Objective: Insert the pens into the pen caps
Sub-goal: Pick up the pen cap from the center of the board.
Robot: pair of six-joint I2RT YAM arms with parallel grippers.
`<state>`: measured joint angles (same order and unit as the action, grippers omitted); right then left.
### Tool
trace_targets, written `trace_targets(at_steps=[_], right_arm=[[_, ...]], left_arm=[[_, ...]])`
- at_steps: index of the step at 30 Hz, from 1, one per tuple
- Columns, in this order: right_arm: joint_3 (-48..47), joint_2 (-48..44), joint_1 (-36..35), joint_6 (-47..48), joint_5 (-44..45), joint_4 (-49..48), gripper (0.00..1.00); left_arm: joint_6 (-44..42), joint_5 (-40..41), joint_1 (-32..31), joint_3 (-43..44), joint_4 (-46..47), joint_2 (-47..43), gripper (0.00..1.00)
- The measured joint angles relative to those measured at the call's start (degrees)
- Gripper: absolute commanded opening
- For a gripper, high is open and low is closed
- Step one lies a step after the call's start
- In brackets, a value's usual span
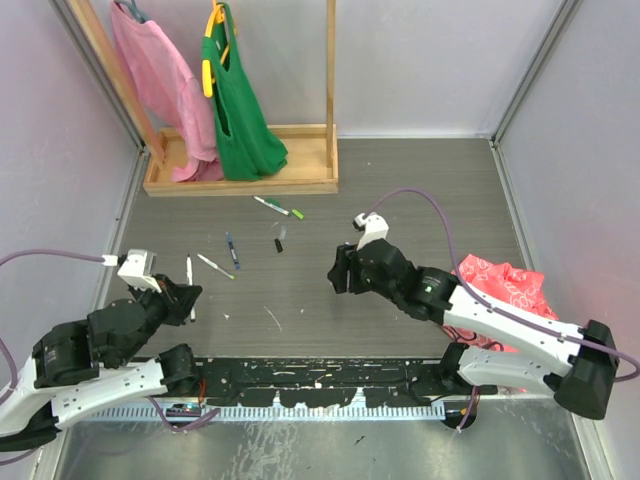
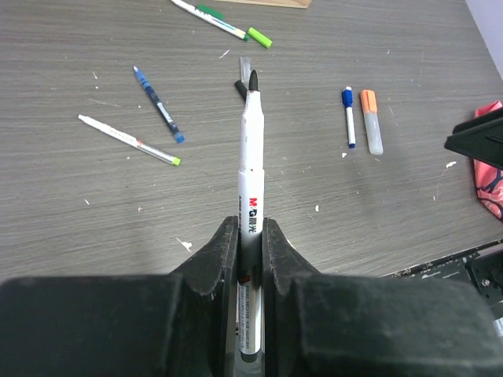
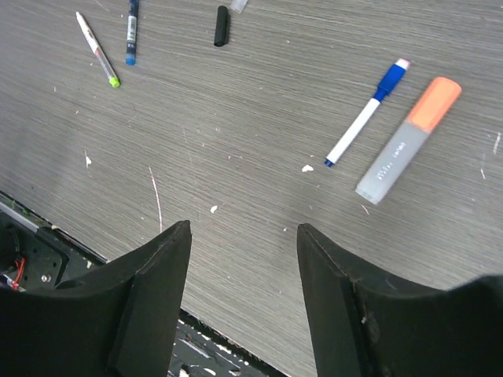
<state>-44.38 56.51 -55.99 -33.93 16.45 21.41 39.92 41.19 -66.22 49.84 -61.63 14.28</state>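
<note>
Top view: my left end effector [image 1: 186, 298] is clamped on a white-barrelled marker [image 1: 189, 270] at the left of the worktop [image 1: 420, 200]. My right end effector [image 1: 338, 270] hovers mid-worktop. The wooden rack base [image 1: 240, 186] at the back holds only the hems of the pink cloth [image 1: 195, 165] and green cloth [image 1: 245, 150], no pens.

Left wrist view: the marker's bare black tip points away, and the black cap [image 2: 240, 89] lies on the worktop just beyond it.

Right wrist view: jaws apart, nothing between them. A blue-capped pen [image 3: 365, 118] and an orange highlighter [image 3: 407, 141] lie side by side.

Likely next: the right fetches the black cap. I'd grip its closed end, line its mouth up with the tip and push straight.
</note>
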Motion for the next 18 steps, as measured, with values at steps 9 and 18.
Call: trace_targets(at_steps=[9,18], right_arm=[[-8.81,14.62,0.02,3.91,-3.93,-1.01,0.63],[-18.32,28.68,0.59,4.70,-8.22,-3.21,0.63]], left_arm=[[-6.88,-2.05,-0.15,1.60,0.68,6.38,0.00],[-12.68,-5.18,-0.15,1.70,2.38,11.72,0.00]])
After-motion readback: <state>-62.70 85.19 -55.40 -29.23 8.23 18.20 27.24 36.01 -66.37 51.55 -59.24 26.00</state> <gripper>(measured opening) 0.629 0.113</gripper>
